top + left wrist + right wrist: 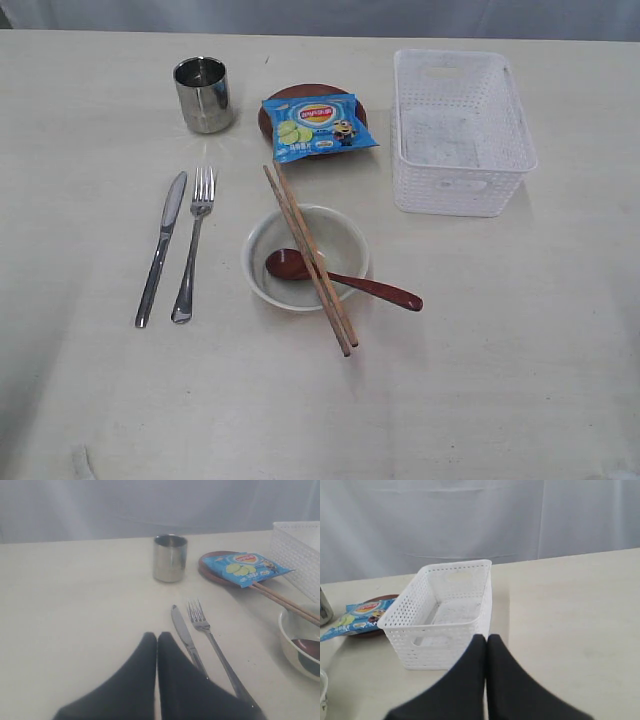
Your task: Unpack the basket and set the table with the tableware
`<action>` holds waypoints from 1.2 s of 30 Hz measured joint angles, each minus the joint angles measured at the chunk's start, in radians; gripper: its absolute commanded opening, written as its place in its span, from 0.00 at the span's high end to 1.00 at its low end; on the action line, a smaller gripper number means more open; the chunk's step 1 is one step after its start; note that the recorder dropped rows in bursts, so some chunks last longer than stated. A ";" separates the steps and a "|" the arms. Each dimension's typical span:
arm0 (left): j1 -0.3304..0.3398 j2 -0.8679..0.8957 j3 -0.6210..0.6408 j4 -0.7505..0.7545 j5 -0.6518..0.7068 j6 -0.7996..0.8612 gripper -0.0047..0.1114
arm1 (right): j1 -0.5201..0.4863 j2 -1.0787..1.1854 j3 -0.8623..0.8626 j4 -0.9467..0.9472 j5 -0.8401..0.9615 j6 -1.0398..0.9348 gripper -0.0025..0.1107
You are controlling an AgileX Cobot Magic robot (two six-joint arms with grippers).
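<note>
Basket [460, 190], white and perforated, stands upright on the counter [520, 380] toward the far edge on the right side, its bare floor in plain sight. Just beside it, toward the middle of the far edge, a small brown plate [268, 115] lies flat with a blue snack packet [318, 125] on top that covers most of it. The steel cup [204, 95] stands upright on the other side of the plate, nearer the left edge.

Near the counter's middle sits the pale bowl [350, 232]. The dark red-brown spoon [375, 290] has its head inside the bowl, and its handle runs out over the rim toward the right edge. The wooden chopsticks [308, 258] lie slanted across the bowl and over the spoon, one end pointing at the plate, the other past the rim toward the near edge. Between the bowl and the left edge the knife [163, 245] and fork [193, 245] lie side by side, the knife nearer the left edge and the fork's tines toward the far edge.

The left tool [157, 640] has its dark fingers pressed together on nothing, raised well above the counter. The right tool [486, 639] is likewise closed and empty, facing the basket.
</note>
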 measured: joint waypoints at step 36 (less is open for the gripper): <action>0.000 0.000 0.000 0.000 0.000 0.000 0.96 | 0.000 0.000 0.002 -0.133 0.083 -0.052 0.98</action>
